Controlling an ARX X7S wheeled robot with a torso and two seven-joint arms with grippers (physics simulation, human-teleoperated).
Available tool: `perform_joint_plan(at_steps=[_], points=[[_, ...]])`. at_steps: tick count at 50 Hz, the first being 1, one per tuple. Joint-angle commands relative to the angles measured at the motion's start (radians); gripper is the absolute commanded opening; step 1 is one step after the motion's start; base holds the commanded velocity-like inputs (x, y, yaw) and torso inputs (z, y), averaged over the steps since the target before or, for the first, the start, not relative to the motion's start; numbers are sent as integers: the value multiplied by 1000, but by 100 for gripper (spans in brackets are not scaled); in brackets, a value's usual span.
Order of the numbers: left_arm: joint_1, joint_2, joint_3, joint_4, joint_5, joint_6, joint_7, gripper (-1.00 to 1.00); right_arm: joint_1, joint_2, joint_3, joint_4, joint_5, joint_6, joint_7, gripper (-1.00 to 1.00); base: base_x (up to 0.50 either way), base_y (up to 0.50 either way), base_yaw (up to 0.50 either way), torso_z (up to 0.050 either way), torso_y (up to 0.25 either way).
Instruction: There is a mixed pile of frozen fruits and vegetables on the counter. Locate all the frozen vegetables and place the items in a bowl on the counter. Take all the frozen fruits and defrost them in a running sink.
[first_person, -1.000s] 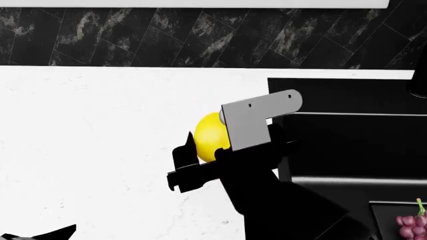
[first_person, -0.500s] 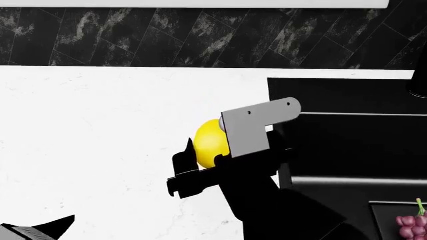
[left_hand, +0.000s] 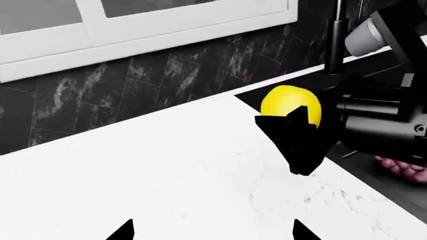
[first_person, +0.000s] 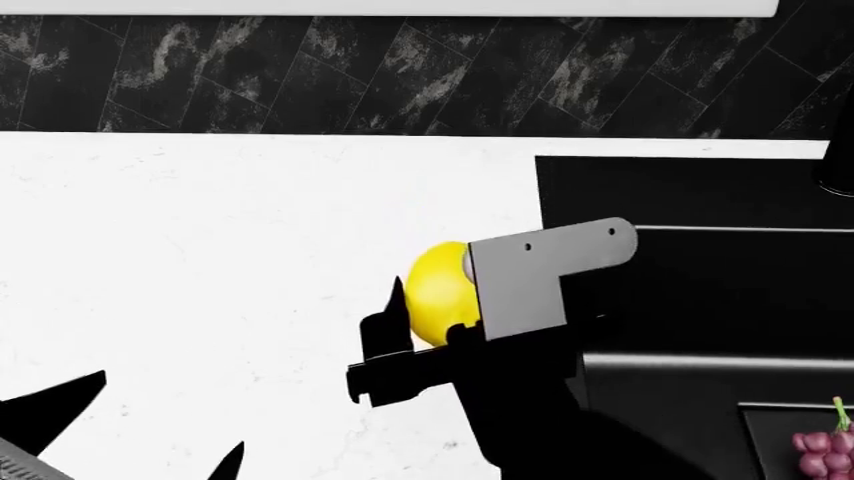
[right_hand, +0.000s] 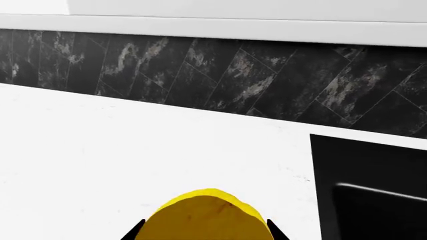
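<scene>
Yellow and smooth, the lemon (first_person: 438, 295) sits pinched between my right gripper's (first_person: 400, 330) black fingers, held above the white marble-look counter (first_person: 200, 250) just by the sink's (first_person: 694, 290) left edge. From the head camera a grey bracket hides the lemon's right half; the right wrist camera shows its rounded top (right_hand: 208, 215) with a pointed fingertip on each side. The head view catches the pink-purple grapes (first_person: 821, 452) at 5 o'clock — down in the matte black basin. My left gripper (left_hand: 210, 231) shows two spread tips over bare counter — nothing between them — and the black tap tube (left_hand: 335, 37) stands behind.
</scene>
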Motion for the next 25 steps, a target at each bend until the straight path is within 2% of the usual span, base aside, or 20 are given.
perform_joint_plan(at_steps=[1,2,3,5,7,8,9,12,15,16,20,22,25], points=[[-73,-94,-26,71,-310,12,-188,100,-35,6,5,-25,-21,-10,-2,-100,0,0,0,0,0],[-58,-67,-99,79,-367,-47,-201,100,-38,6,3,-23,-24,-13,-2,-100,0,0,0,0,0],[-79,-64,-118,78,-445,-51,-248,100,-41,6,4,-25,-21,-13,-1,-100,0,0,0,0,0],[-50,-16,-183,78,-530,-152,-286,100,-44,6,4,-25,-22,-15,-1,-100,0,0,0,0,0],[-3,28,-240,77,-539,-225,-276,100,-46,6,4,-25,-22,-17,-1,-100,0,0,0,0,0],[-6,47,-219,55,-516,-242,-277,100,-47,7,4,-26,-21,-17,0,-100,0,0,0,0,0],[50,60,-274,70,-471,-291,-226,100,-49,8,4,-29,-20,-16,2,-100,0,0,0,0,0],[86,144,-297,41,-288,-396,-101,100,-54,9,1,-33,-21,-17,2,-100,0,0,0,0,0],[135,152,-320,59,-141,-410,22,100,-58,11,2,-34,-20,-20,4,-100,0,0,0,0,0],[139,166,-297,54,-57,-407,66,100,-60,11,2,-33,-21,-21,3,-100,0,0,0,0,0],[230,125,-227,71,139,-306,180,100,-68,17,3,-42,-18,-22,7,-100,0,0,0,0,0],[292,73,-177,76,227,-223,218,100,-71,19,5,-45,-17,-22,9,-100,0,0,0,0,0],[322,64,-101,52,343,-169,257,100,-72,19,6,-46,-16,-24,11,-100,0,0,0,0,0]])
